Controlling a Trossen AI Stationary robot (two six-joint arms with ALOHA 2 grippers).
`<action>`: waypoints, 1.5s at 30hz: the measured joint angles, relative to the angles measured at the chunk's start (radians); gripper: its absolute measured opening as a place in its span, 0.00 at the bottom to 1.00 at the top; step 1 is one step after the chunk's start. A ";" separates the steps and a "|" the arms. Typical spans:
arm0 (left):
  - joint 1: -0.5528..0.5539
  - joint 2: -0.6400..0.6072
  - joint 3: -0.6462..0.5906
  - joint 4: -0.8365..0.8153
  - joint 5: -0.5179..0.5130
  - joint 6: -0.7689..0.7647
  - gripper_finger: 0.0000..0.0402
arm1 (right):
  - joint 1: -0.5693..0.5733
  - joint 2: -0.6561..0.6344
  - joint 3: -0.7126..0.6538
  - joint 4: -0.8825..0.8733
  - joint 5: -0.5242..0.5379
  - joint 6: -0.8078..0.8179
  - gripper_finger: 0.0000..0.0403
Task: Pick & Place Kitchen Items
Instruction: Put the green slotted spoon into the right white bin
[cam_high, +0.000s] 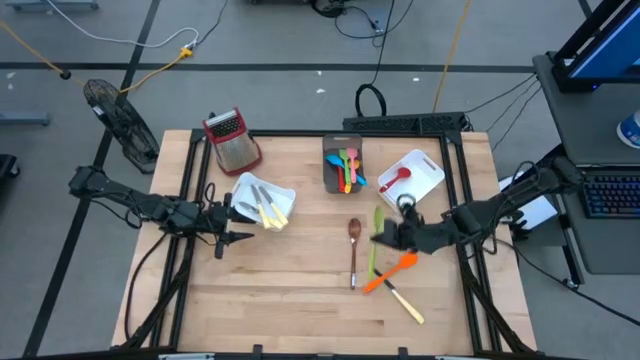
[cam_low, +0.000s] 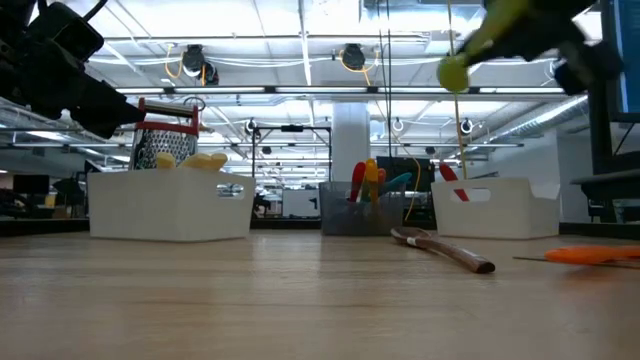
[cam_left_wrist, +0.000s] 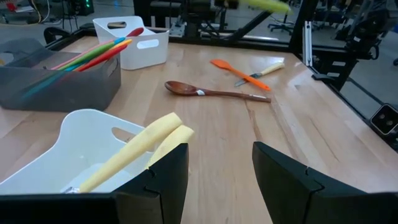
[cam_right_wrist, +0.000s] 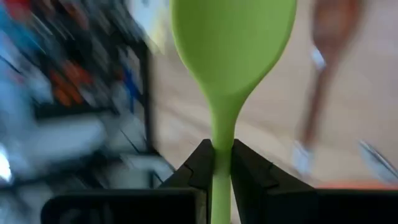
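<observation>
Three bins sit toward the far edge of the wooden counter (cam_high: 300, 300). The white bin (cam_high: 283, 196) nearest the left edge holds three cream-handled pieces of cutlery (cam_high: 266, 210). The grey bin (cam_high: 332, 165) at the middle of the far edge holds several bright plastic utensils (cam_high: 349, 170), pink, orange, green and blue. The white bin (cam_high: 428, 172) near the far right corner holds one red spoon (cam_high: 394, 180). A box grater (cam_high: 233, 140) with a red top stands at the far left corner, outside the bins. Three utensils lie loose on the counter toward the right: a wooden spoon (cam_high: 354, 252), an orange spatula (cam_high: 388, 272), and a cream-handled piece (cam_high: 406, 302) crossing it, nearest the front edge. The right claw (cam_high: 384, 236) is closed on the handle of a green spoon (cam_high: 377, 222); the low view shows that spoon lifted well clear of the counter, which the overhead view does not make plain, and the right wrist view shows the two fingers pinching the stem just below the bowl. The left claw (cam_high: 224, 224) sits just beside the left white bin, its fingers (cam_left_wrist: 163, 182) parted with nothing between them, as the left wrist view shows.
</observation>
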 joint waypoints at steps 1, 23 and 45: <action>0.000 0.000 0.000 -0.003 0.000 0.000 0.45 | -0.008 -0.011 0.000 0.007 0.046 0.015 0.06; -0.001 0.000 0.000 0.000 -0.001 -0.008 0.45 | -0.417 -0.452 -0.294 0.003 -0.013 0.410 0.06; -0.001 0.000 0.000 -0.001 -0.002 -0.071 0.45 | -0.866 -0.652 -0.671 0.248 -0.259 0.376 0.11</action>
